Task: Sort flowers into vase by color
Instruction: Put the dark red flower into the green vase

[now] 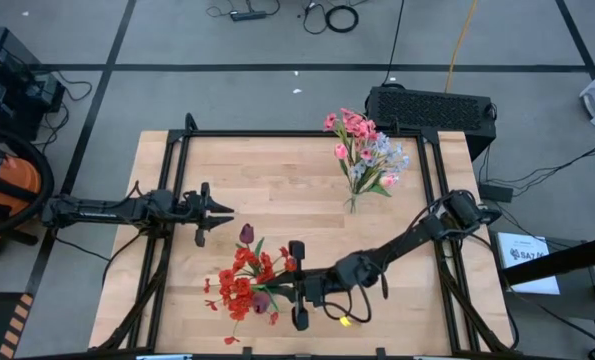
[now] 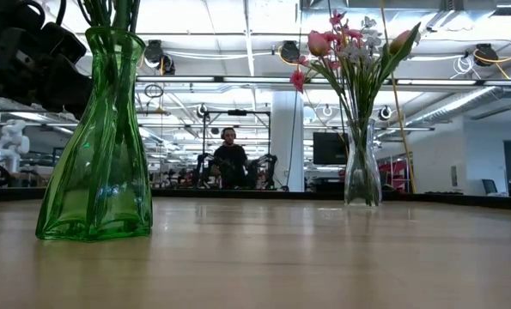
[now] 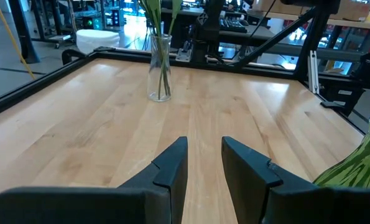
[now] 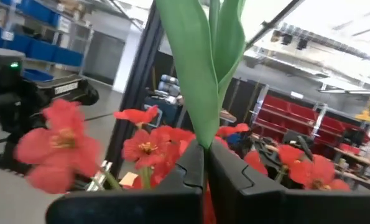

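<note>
Green glass and clear glass: two vases stand on the wooden table (image 1: 277, 190), a green vase (image 2: 96, 142) toward six o'clock in the high view and a clear vase (image 2: 362, 163) at about one o'clock. Red flowers (image 1: 245, 283) with two dark maroon buds fill the green one; a mixed bunch of pink blooms and pale bluish-white sprigs (image 1: 365, 150) sits in the clear one, so two bunches in all. Two arms are in play. The right gripper (image 4: 204, 163) hangs beside the red bunch, its fingers pinched together on a green leaf (image 4: 200, 68) of a stem, with red blossoms crowding both sides of it. The left gripper (image 3: 203, 163) waits at nine o'clock, fingers parted with nothing between them, pointing across bare wood toward the clear vase. The table's middle is clear between the two vases. A black frame rims the table. A person (image 2: 230, 159) sits in the room beyond.
</note>
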`<state>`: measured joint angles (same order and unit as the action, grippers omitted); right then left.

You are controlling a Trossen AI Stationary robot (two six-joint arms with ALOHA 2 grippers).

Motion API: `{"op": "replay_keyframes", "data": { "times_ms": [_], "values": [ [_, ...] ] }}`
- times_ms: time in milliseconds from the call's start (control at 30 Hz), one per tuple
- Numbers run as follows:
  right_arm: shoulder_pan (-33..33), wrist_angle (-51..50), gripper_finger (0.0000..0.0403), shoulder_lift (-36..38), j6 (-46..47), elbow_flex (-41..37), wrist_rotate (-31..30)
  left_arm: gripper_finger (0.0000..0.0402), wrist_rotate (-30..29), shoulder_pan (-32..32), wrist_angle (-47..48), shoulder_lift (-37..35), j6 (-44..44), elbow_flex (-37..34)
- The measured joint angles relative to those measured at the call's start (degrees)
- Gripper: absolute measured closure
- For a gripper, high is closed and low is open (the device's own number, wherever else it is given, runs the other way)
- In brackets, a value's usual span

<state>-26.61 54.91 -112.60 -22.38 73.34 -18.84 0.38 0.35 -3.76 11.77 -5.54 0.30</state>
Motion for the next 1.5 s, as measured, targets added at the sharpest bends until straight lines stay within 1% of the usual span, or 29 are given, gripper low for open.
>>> {"op": "replay_keyframes", "data": {
  "times_ms": [167,267,433,800,1267,1367,1500],
  "values": [
    [0.4,-0.9,0.0403,0.0,1.5,-0.5,2.6,0.0297,0.0,0.0,0.0,0.0,0.0,0.0],
    [0.5,-0.7,0.0403,0.0,3.7,-2.3,2.6,0.0297,0.0,0.0,0.0,0.0,0.0,0.0],
    [0.8,4.3,0.0403,-1.3,6.1,-5.4,2.5,0.0297,0.0,0.0,0.0,0.0,0.0,0.0],
    [1.5,5.4,0.0403,-7.4,13.1,-5.7,2.7,0.0297,0.0,0.0,-0.1,0.0,0.0,0.0],
    [1.5,3.2,0.0403,-8.3,14.3,-5.7,2.4,0.0297,0.0,0.0,0.0,0.0,0.0,0.0],
    [1.5,3.1,0.0396,-8.3,17.0,-5.7,2.4,0.0297,0.0,0.0,0.0,0.0,0.0,0.0],
    [2.0,1.8,0.037,-7.9,23.1,-5.7,2.5,0.0297,0.0,0.0,0.0,0.0,0.0,0.0]
  ]
}}
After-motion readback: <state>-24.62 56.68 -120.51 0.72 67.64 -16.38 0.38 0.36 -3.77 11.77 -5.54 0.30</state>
